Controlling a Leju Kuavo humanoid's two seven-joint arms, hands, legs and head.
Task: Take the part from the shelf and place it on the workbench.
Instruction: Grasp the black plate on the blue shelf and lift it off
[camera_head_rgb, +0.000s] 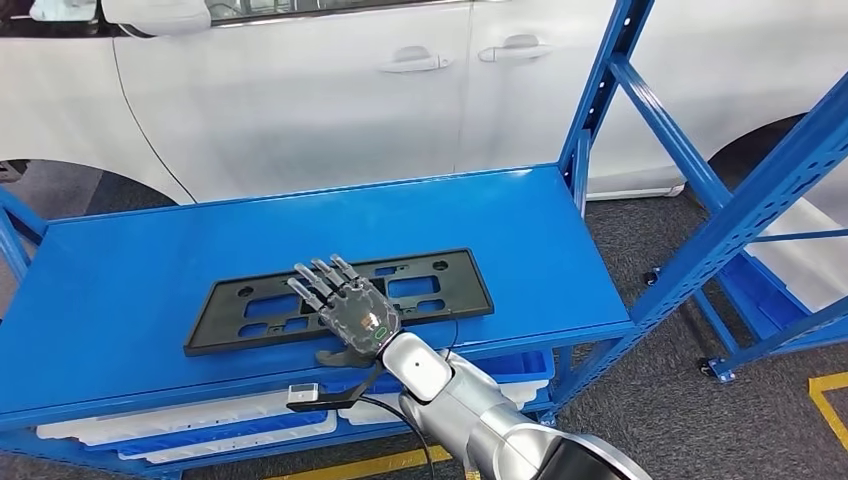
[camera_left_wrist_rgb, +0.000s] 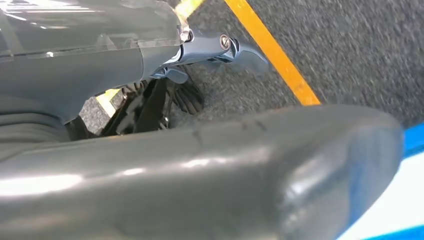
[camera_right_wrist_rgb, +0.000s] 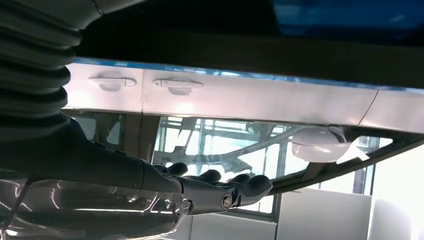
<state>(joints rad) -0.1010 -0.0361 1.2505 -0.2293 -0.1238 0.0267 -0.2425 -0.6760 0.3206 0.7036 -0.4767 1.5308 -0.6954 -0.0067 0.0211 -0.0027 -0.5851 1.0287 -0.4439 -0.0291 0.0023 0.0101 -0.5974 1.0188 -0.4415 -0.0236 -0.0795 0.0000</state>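
Right now the part (camera_head_rgb: 340, 298), a flat black plastic plate frame with rectangular cut-outs and small holes, lies flat on the blue shelf (camera_head_rgb: 150, 290), its long side running roughly along the shelf's front edge and tilted a little, set toward the front. The right hand (camera_head_rgb: 350, 305) is over the part's middle, back of the hand up, fingers (camera_head_rgb: 318, 283) stretched out and fanned apart, reaching across the frame toward its far edge; nothing is gripped, and from the head view I cannot tell whether the fingertips touch the plastic or only hover. The right wrist view shows those fingers straight and together in a loose row against the white car (camera_head_rgb: 300, 90) beyond. The left hand (camera_left_wrist_rgb: 200, 55) hangs low by grey carpet with a yellow floor line (camera_left_wrist_rgb: 272, 55); its thumb blocks most of the sight and I cannot tell whether its fingers are closed or spread. Judging the part: thin, light, fairly stiff along its short side but likely to bow or twist along its length if lifted by one end. Smooth plastic on painted steel, so it should slide easily; lying flat, it gives little to get under. My guess is the best hold is across the near long edge at mid-length, or through a central cut-out, thumb beneath and fingers on top, to keep it balanced. White trays (camera_head_rgb: 180, 428) sit on the shelf level below.
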